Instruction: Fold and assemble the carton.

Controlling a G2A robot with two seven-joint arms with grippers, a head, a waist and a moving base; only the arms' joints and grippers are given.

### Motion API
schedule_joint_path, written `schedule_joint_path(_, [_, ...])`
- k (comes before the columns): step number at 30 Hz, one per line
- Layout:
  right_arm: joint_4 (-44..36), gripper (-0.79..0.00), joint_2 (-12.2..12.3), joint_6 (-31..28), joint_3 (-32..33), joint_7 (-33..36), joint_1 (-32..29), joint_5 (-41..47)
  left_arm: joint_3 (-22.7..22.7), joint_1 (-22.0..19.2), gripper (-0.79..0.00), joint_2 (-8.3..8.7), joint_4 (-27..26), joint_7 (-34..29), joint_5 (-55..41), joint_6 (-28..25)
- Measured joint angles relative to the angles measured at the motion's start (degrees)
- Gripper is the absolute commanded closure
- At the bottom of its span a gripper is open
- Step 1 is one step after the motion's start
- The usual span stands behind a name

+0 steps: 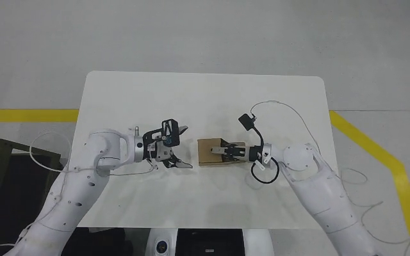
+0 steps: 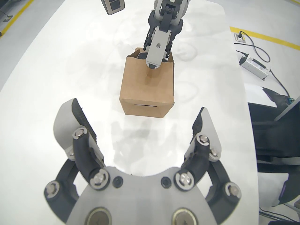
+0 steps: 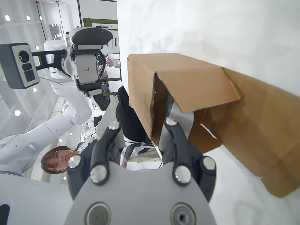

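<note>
A small brown carton (image 1: 209, 152) lies on its side in the middle of the white table (image 1: 205, 96). Its closed end with a slot (image 2: 145, 105) faces my left gripper, and its open end with loose flaps (image 3: 257, 129) faces the right arm. My right gripper (image 1: 218, 152) (image 2: 153, 65) (image 3: 145, 118) is part open around the carton's upper wall, one finger inside (image 3: 174, 114) and one outside. My left gripper (image 1: 177, 146) (image 2: 138, 110) (image 3: 96, 69) stands open a short way from the closed end, apart from the carton (image 2: 147, 87) (image 3: 182, 78), with nothing between its fingers.
Bare table surface surrounds the carton on all sides. A thin white cable (image 1: 288, 105) loops over the table behind the right arm. Off the table's edge, a power adapter (image 2: 254, 65) lies on the floor.
</note>
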Motion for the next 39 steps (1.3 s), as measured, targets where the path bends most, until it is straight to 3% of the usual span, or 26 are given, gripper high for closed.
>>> schedule_joint_path(3, [-1.3,-0.342,0.3,0.4,0.8,0.7,-0.8,0.1,0.2,0.5,-0.785,-0.02,0.3,3.8,4.2,0.0])
schedule_joint_path(13, [-5.3,-0.320,1.7,2.0,4.4,2.9,-3.6,-1.6,0.9,0.9,-0.785,-0.11,-0.1,2.5,3.0,0.9])
schedule_joint_path(17, [-7.1,-0.212,2.2,2.4,6.0,3.5,-4.2,-2.8,2.4,0.5,-0.785,-0.28,0.1,1.0,2.9,0.8])
schedule_joint_path(20, [-8.8,-0.015,2.8,2.6,7.8,4.0,-4.8,-5.1,3.4,0.1,-0.785,-0.52,1.3,1.4,3.7,1.7])
schedule_joint_path(21, [-9.3,0.000,3.1,2.7,8.5,4.4,-5.0,-6.1,3.8,-0.1,-0.785,-0.65,1.7,2.0,4.0,2.4])
schedule_joint_path(31, [-14.9,0.000,4.7,7.2,11.4,10.7,-8.4,-9.5,7.7,-2.3,-0.785,-1.84,5.0,6.6,7.8,5.1])
schedule_joint_path(39, [-17.3,0.000,5.3,9.8,10.5,11.1,-12.8,-10.6,9.6,-4.2,-0.785,-2.65,7.6,7.7,6.5,5.4])
